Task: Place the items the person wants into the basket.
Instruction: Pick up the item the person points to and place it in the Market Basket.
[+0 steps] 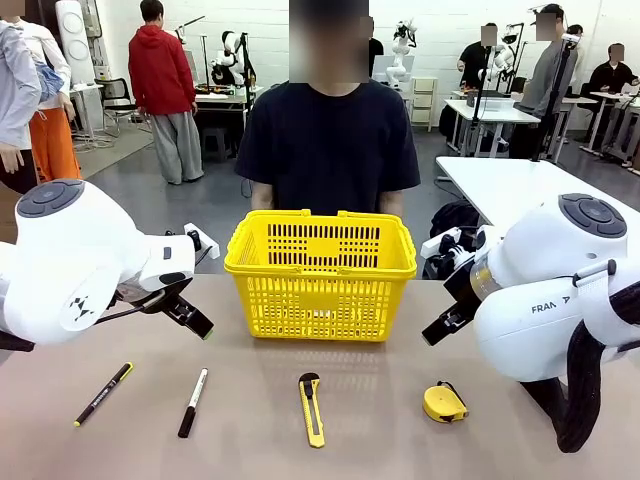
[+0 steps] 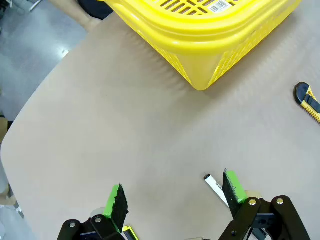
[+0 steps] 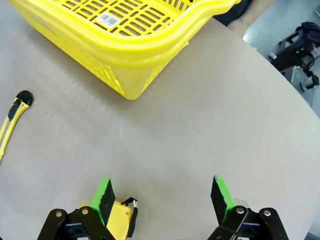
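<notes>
Flanking basket (image 1: 320,275), left fingers (image 2: 118,204), right fingers (image 3: 220,194) spread

The front camera sits at the near edge of the table (image 1: 250,445), facing across the basket (image 1: 320,300) to the person (image 1: 330,140) at the far side. Each wrist camera looks steeply down past its own jaws, close above the table. All three share the basket and cutter (image 2: 310,100).
</notes>
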